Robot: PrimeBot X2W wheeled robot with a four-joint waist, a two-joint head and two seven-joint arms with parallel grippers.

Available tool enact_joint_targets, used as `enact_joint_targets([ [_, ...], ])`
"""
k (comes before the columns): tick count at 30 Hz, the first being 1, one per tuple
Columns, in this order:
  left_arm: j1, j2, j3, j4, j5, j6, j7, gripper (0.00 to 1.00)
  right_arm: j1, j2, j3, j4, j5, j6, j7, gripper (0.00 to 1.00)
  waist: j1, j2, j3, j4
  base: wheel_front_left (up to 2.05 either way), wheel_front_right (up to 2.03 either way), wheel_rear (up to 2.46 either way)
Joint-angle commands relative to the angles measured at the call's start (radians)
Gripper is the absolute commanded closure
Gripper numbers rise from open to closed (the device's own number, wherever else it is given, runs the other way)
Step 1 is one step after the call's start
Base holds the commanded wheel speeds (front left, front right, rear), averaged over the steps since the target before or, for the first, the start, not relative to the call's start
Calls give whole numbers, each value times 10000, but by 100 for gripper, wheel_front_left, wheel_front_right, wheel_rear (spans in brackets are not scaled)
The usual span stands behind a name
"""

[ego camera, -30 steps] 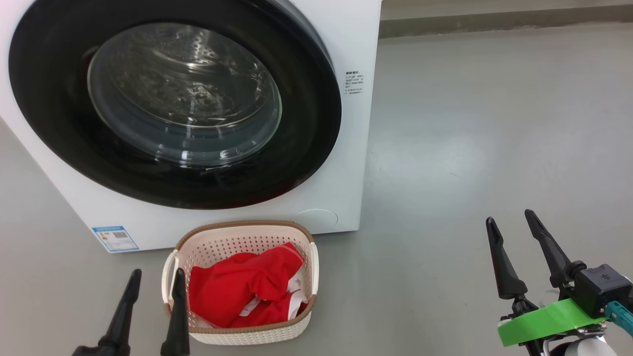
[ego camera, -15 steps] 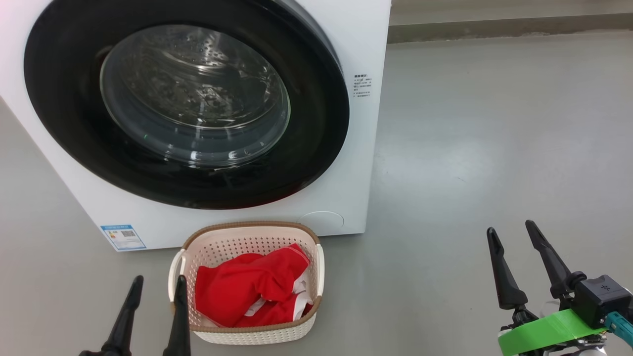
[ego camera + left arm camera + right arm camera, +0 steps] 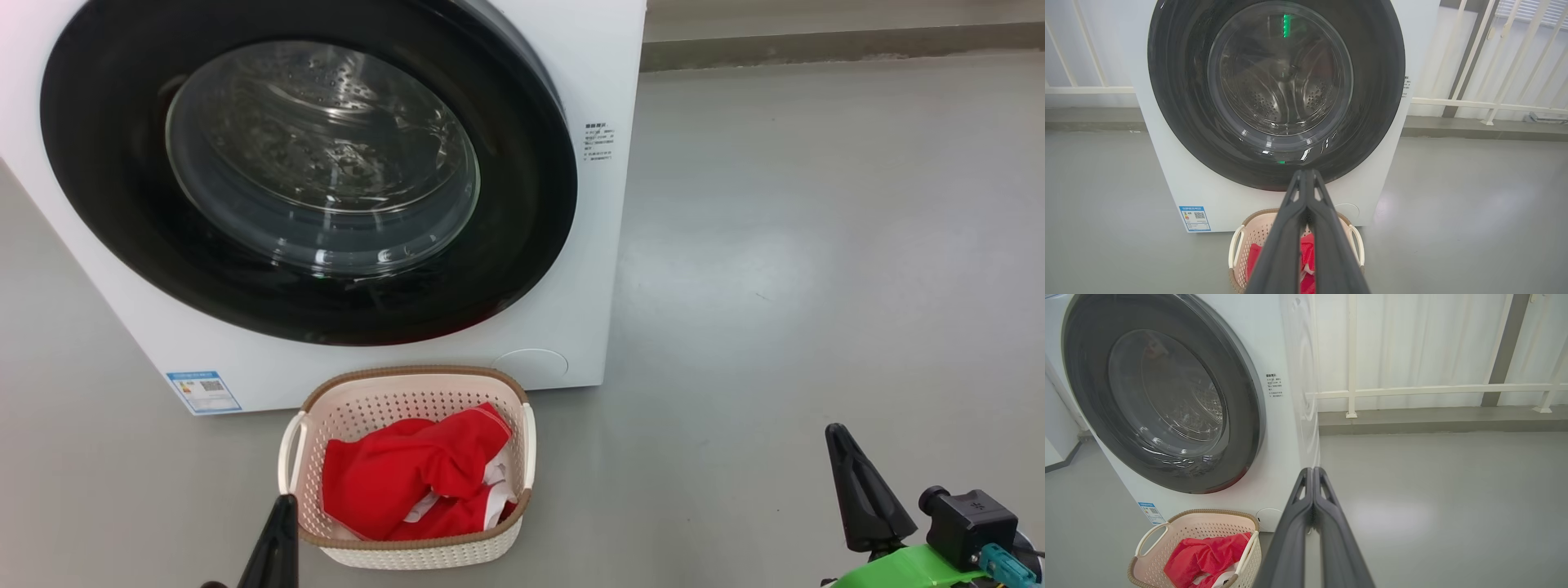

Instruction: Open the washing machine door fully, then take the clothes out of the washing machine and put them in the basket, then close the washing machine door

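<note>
A white washing machine point(image 3: 592, 269) stands on a grey floor point(image 3: 816, 245); its round washing machine door point(image 3: 531, 188), black-rimmed with a bulging glass window, sits closed flush against the front. Just in front of it, below the door, stands the cream basket point(image 3: 408, 374) with a brown rim; the red clothes point(image 3: 392, 482) lie heaped inside it. The left gripper point(image 3: 286, 500) hovers just beside the basket's near left corner, fingers clenched together on nothing; the right gripper point(image 3: 834, 431) hangs well apart to the right over bare floor, likewise pinched closed and empty.
</note>
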Motion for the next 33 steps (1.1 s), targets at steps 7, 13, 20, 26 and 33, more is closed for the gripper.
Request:
enact_joint_targets([
  [7,-142,-2,140,-73,-876,-78,244,100,-209,-31,-46,-154,877,-2,243,100,13,0,-2,23,0,0,0],
  [13,-270,-13,225,23,-1661,-146,444,100,-304,-32,-83,-115,1642,-5,446,100,1,0,30,44,0,0,0],
  [20,-393,-24,313,116,-2452,-214,648,100,-392,-33,-121,-81,2409,-7,653,100,0,0,46,64,0,0,0],
  [26,-498,-34,389,195,-3128,-272,825,100,-466,-35,-154,-53,3067,-9,830,100,0,0,58,82,0,0,0],
  [33,-603,-44,466,273,-3805,-331,1001,100,-540,-36,-187,-25,3724,-10,1007,100,0,0,71,100,0,0,0],
])
